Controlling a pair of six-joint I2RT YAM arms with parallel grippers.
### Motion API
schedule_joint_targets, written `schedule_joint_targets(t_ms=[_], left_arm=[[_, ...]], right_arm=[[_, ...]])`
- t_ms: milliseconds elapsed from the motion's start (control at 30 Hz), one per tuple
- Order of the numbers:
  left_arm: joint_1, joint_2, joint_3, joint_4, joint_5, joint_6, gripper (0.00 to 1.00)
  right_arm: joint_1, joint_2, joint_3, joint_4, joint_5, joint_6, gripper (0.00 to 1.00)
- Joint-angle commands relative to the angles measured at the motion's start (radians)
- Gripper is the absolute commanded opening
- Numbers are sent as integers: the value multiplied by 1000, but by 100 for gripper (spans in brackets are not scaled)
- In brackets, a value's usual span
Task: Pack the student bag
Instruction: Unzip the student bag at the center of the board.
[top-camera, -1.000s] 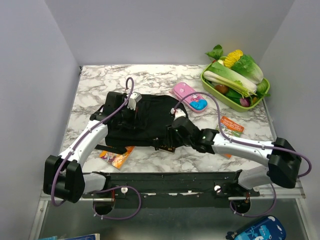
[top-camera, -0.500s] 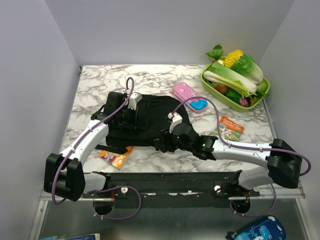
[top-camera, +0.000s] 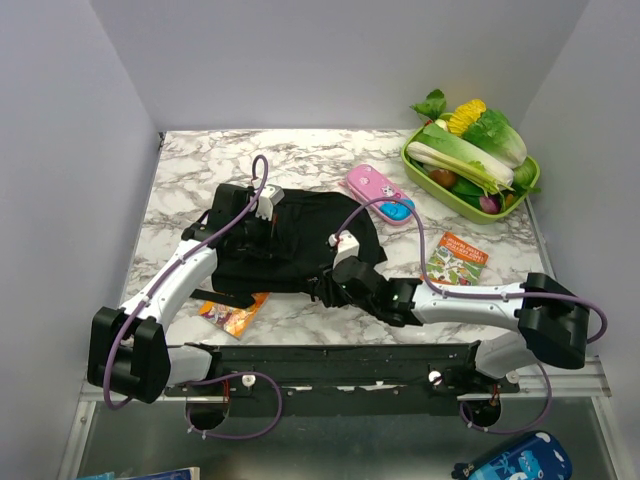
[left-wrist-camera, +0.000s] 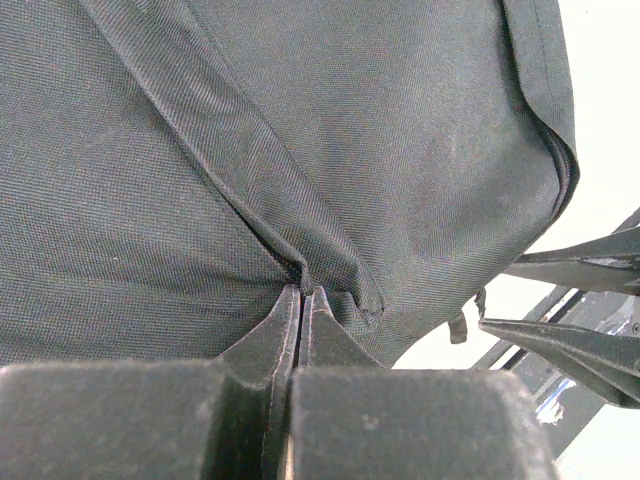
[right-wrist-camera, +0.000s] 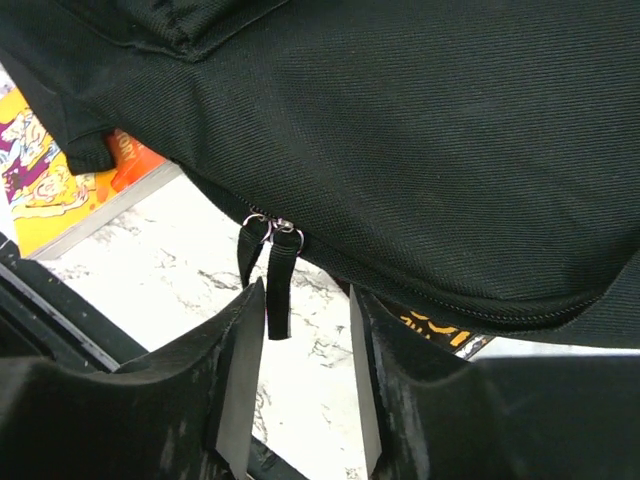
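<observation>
Bright, even light; sharp frames.

A robot-lab test cell, boxed in on three sides.
Plain pale walls (top-camera: 330, 70) surround a marble-patterned tabletop (top-camera: 300, 150). A left arm (top-camera: 180, 275) and right arm (top-camera: 470, 295) are bolted to a black rail (top-camera: 340, 358) at its near edge, beside a student bag and unrelated props: pink pencil case (top-camera: 368, 185), green tray (top-camera: 436, 190) of vegetables.

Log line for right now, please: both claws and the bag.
left claw: shut on student bag fabric fold | right claw: open, zipper pull hanging between its fingers, not gripped
</observation>
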Motion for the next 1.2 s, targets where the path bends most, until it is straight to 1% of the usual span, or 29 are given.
schedule_joint_targets(t_ms=[0, 33, 100, 300, 600, 700, 833, 867, 933, 967, 1167], left_arm=[[-9, -26, -2, 24, 18, -3, 0], [-9, -28, -2, 22, 16, 0, 0], [-9, -31, -4, 22, 15, 1, 0], [-9, -32, -2, 22, 19, -3, 0], [-9, -43, 1, 15, 30, 8, 0], [-9, -38, 2, 15, 30, 9, 0], [-9, -38, 4, 7, 19, 29, 0], [-9, -37, 4, 7, 18, 32, 0], [-9, -37, 2, 7, 19, 38, 0], [-9, -37, 4, 4, 21, 47, 0], [-9, -23, 16, -48, 4, 109, 0]], right_arm=[[18, 17, 7, 26, 120, 19, 45], [21, 16, 2, 27, 125, 21, 43], [24, 12, -2, 29, 142, 22, 42], [42, 52, 25, 32, 147, -5, 43], [65, 97, 38, 32, 185, -2, 42], [74, 95, 42, 35, 209, -8, 38], [87, 72, 39, 32, 228, -25, 26], [87, 65, 38, 29, 235, -30, 19], [91, 51, 36, 18, 242, -41, 10], [91, 48, 36, 12, 245, -44, 1], [96, -18, 7, -34, 278, -56, 1]])
